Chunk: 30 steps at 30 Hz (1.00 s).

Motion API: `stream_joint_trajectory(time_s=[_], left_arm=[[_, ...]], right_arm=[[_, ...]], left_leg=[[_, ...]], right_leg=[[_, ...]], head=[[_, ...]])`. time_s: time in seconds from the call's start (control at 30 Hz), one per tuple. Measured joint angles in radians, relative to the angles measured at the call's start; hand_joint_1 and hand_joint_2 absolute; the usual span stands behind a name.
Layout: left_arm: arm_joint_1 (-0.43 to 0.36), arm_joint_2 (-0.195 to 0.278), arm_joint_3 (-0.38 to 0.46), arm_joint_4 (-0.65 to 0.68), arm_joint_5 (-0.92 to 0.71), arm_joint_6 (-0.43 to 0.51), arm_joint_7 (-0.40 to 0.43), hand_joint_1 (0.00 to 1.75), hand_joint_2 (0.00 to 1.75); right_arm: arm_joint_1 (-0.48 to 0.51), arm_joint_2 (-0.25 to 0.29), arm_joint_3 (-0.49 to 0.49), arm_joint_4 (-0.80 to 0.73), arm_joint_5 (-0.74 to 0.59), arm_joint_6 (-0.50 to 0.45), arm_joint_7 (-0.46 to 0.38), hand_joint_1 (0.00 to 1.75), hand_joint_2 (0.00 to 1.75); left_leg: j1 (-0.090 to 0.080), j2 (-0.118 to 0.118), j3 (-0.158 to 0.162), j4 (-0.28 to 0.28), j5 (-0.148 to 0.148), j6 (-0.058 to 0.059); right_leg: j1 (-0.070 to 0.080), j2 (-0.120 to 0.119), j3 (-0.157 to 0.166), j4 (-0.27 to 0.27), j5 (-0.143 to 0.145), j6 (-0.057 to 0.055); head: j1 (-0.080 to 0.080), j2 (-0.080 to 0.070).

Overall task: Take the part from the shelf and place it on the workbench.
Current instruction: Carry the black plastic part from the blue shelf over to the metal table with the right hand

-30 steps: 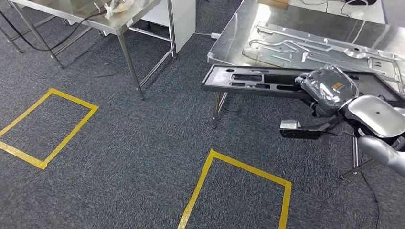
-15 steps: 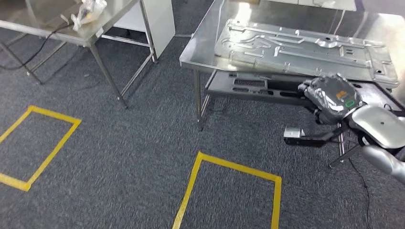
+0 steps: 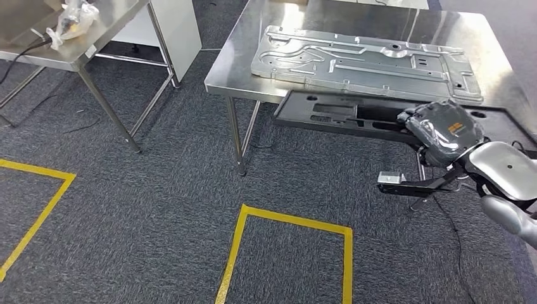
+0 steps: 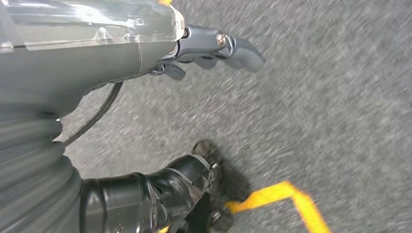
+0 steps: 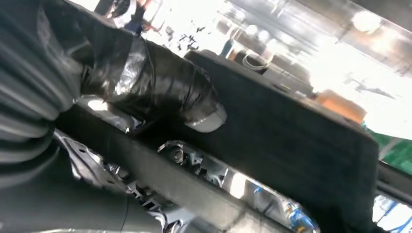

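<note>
**A:** Your part is the long black moulded panel (image 3: 354, 114), held out level in front of the steel workbench (image 3: 240, 69), its far end about at the bench's near edge and just below the top. It reads as a stiff plastic tray-like piece with cut-outs: light for its length, I'd judge, but it will lever hard on a grip at one end.

**B:** Who has it?

**A:** Your right hand (image 3: 443, 130) grips it near the middle; the right wrist view shows the wrapped thumb (image 5: 160, 87) pressed on the panel's face. Your left hand (image 4: 214, 46) hangs over the carpet, fingers loosely curled, holding nothing.

**B:** Anything on the bench?

**A:** A stamped metal plate (image 3: 367, 60) covers much of the top. The far table (image 3: 57, 57) carries a crumpled bag (image 3: 73, 16).
</note>
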Motion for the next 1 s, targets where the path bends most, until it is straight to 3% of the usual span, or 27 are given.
stream_joint_trajectory(time_s=[0.07, 0.2, 0.23, 0.27, 0.33, 0.4, 0.43, 0.5, 0.57, 0.63, 0.7, 0.8, 0.83, 1.0], left_arm=[[0.0, -0.002, 0.0, 0.0, 0.0, 0.001, 0.0, 0.0, 1.75], [0.005, -0.004, 0.0, 0.0, 0.001, 0.001, 0.001, 0.0, 1.75], [0.005, -0.005, 0.0, 0.0, 0.002, 0.001, 0.002, 0.0, 1.75], [0.006, -0.006, 0.001, 0.0, 0.002, 0.0, 0.002, 0.0, 1.75], [0.005, -0.009, 0.001, 0.0, 0.004, -0.001, 0.003, 0.0, 1.75], [0.004, -0.008, 0.001, 0.0, 0.006, -0.001, 0.003, 0.0, 1.75], [0.004, -0.007, 0.001, 0.0, 0.007, -0.001, 0.003, 0.0, 1.75], [0.003, -0.006, 0.001, 0.0, 0.007, -0.001, 0.003, 0.0, 1.75], [0.003, -0.006, 0.002, 0.0, 0.008, -0.001, 0.003, 0.0, 1.75], [0.003, -0.006, 0.002, 0.0, 0.009, -0.001, 0.003, 0.0, 1.75], [0.003, -0.006, 0.004, 0.0, 0.013, -0.003, 0.006, 0.0, 1.75], [-0.001, -0.006, 0.009, 0.0, 0.02, -0.005, 0.015, 0.0, 1.75], [-0.004, -0.006, 0.011, 0.0, 0.021, -0.005, 0.019, 0.0, 1.75], [-0.013, -0.007, 0.023, 0.0, 0.026, 0.0, 0.024, 0.0, 1.75]], right_arm=[[0.01, -0.006, -0.011, -0.001, 0.0, 0.0, -0.001, 1.75, 1.75], [0.014, -0.002, -0.02, -0.001, 0.0, 0.0, 0.0, 1.75, 1.75], [0.018, -0.001, -0.02, -0.001, 0.0, 0.001, 0.0, 1.75, 1.75], [0.022, 0.0, -0.02, -0.001, 0.0, 0.001, -0.001, 1.75, 1.75], [0.025, 0.0, -0.021, -0.001, 0.0, 0.001, -0.001, 1.75, 1.75], [0.028, 0.003, -0.023, -0.001, 0.0, 0.001, -0.001, 1.75, 1.75], [0.03, 0.004, -0.024, -0.001, 0.0, 0.001, 0.0, 1.75, 1.75], [0.035, 0.005, -0.025, -0.001, 0.0, 0.001, 0.0, 1.75, 1.75], [0.037, 0.005, -0.025, -0.001, 0.0, 0.001, -0.001, 1.75, 1.75], [0.034, 0.007, -0.025, -0.001, 0.007, 0.002, -0.001, 1.75, 1.75], [-0.008, 0.026, -0.006, 0.006, 0.05, 0.014, -0.009, 1.75, 1.75], [-0.187, 0.124, 0.108, 0.072, 0.176, 0.039, -0.018, 1.75, 1.75], [-0.248, 0.165, 0.162, 0.105, 0.21, 0.041, -0.015, 1.75, 1.75], [-0.436, 0.307, 0.362, 0.225, 0.246, 0.039, -0.004, 1.75, 1.75]], left_leg=[[0.007, 0.007, 0.019, -0.04, 0.02, -0.008], [0.019, 0.022, 0.028, -0.063, 0.031, -0.024], [0.02, 0.024, 0.027, -0.059, 0.029, -0.028], [0.023, 0.026, 0.026, -0.052, 0.025, -0.034], [0.028, 0.03, 0.023, -0.033, 0.013, -0.048], [0.028, 0.031, 0.018, -0.014, 0.0, -0.063], [0.026, 0.032, 0.015, -0.008, -0.006, -0.063], [0.023, 0.032, 0.012, -0.005, -0.01, -0.045], [0.022, 0.032, 0.011, -0.005, -0.009, -0.03], [0.024, 0.033, 0.011, -0.007, -0.008, -0.032], [0.026, 0.034, 0.011, -0.011, -0.006, -0.046], [0.032, 0.043, 0.013, -0.016, -0.005, -0.081], [0.033, 0.045, 0.013, -0.015, -0.005, -0.086], [0.033, 0.043, 0.013, -0.014, -0.001, -0.09]], right_leg=[[0.001, -0.014, -0.005, 0.016, -0.016, 0.008], [-0.016, -0.054, -0.09, 0.207, -0.113, 0.036], [-0.023, -0.058, -0.096, 0.223, -0.112, 0.044], [-0.029, -0.061, -0.083, 0.2, -0.092, 0.052], [-0.037, -0.069, -0.016, 0.079, -0.035, 0.063], [-0.034, -0.07, 0.027, -0.007, -0.01, 0.057], [-0.033, -0.069, 0.03, -0.014, -0.014, 0.049], [-0.033, -0.064, 0.03, -0.014, -0.012, 0.038], [-0.03, -0.062, 0.03, -0.015, -0.012, 0.034], [-0.026, -0.061, 0.03, -0.014, -0.013, 0.029], [-0.023, -0.061, 0.029, -0.013, -0.013, 0.024], [-0.019, -0.053, 0.026, -0.012, -0.011, 0.017], [-0.018, -0.051, 0.025, -0.012, -0.01, 0.015], [-0.018, -0.053, 0.025, -0.011, -0.008, 0.014]], head=[[0.001, 0.0], [0.002, 0.0], [0.002, 0.0], [0.002, 0.0], [0.002, 0.0], [0.002, 0.0], [0.001, 0.0], [0.0, 0.0], [-0.001, 0.0], [-0.001, 0.0], [-0.001, 0.0], [-0.001, 0.0], [-0.001, 0.0], [-0.001, 0.0]])
